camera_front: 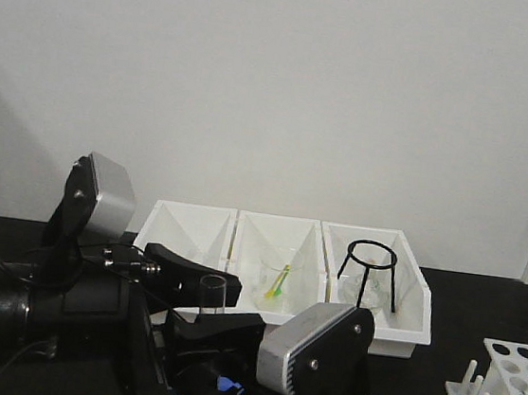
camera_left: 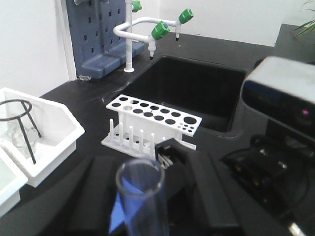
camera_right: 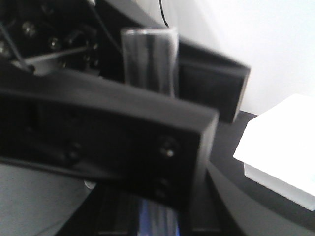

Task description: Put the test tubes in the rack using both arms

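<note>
The jaws of the left gripper (camera_front: 221, 302) pinch a tube (camera_front: 212, 292) from two sides. The tube stands straight up with its open mouth on top. The right arm (camera_front: 309, 348) is low at the front, just beside the tube. Its jaws are closed on the tube. From the right wrist the tube looks very close and blurry, with a black bar across it. The rack (camera_front: 515, 383) stands on the black table (camera_front: 460, 315), far off to the right of the tube. From the left wrist the rack sits just beside a dark sink (camera_left: 197, 93). Three white bins (camera_front: 185, 222) stand in a row behind the tube. The middle one holds a beaker (camera_front: 277, 275) with something yellow and green in it. The right one holds a black tripod (camera_front: 370, 267).
</note>
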Tool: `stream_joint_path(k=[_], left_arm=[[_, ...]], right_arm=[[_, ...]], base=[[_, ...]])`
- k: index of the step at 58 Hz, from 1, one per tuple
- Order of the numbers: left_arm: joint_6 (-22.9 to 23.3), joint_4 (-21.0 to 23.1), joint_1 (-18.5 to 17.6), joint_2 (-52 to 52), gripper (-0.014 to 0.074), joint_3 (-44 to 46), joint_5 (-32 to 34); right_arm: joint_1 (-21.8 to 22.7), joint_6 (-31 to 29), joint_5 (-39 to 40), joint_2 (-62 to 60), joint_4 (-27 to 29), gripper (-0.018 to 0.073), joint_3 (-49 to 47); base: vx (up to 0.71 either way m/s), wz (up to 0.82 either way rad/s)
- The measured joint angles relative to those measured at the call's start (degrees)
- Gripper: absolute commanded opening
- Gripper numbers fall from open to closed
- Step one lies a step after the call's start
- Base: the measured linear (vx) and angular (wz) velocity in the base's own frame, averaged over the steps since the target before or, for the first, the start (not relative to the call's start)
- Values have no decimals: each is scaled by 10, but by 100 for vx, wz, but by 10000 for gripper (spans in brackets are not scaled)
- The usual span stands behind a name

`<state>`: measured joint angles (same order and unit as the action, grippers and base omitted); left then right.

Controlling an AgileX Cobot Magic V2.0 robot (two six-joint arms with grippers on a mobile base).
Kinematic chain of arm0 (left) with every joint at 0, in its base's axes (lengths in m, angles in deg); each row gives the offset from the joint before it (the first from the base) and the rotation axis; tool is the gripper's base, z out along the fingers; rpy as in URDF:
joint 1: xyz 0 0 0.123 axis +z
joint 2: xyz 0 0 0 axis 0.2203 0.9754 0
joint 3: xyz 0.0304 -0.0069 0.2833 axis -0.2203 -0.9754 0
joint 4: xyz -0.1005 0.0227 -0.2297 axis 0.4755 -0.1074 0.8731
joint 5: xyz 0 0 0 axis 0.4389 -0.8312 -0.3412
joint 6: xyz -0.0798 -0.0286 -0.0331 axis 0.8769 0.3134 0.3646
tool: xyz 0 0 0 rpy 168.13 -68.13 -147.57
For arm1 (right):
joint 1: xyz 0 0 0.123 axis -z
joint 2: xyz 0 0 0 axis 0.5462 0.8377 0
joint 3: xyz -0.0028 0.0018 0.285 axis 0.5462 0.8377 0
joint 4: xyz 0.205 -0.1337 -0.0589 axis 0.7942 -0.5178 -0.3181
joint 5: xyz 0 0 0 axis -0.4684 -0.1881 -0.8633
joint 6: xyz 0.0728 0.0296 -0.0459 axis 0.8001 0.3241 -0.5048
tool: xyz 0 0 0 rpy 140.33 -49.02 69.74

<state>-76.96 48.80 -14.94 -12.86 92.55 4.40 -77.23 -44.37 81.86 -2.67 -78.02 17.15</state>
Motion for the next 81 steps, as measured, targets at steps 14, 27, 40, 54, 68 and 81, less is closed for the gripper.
stream_joint_path(k=[14,27,40,54,68,81], left_arm=[[0,1,0,0,529,64,9],[-1,4,0,-19,506,123,97],[-1,-4,0,-71,375,102,325],[-1,-39,0,-115,94,14,421],[-2,-31,0,-137,-23,-69,558],[-6,-25,0,-142,-22,-120,615]], right_arm=[[0,0,0,0,0,-8,0],[0,-18,0,0,10,-8,0],[30,-161,0,0,178,-8,0],[186,-219,-2,0,284,-8,1],[356,-220,-2,0,287,-7,1],[476,-220,-2,0,286,-6,1]], base=[[0,0],[0,0],[0,0],[0,0],[0,0],[0,0]])
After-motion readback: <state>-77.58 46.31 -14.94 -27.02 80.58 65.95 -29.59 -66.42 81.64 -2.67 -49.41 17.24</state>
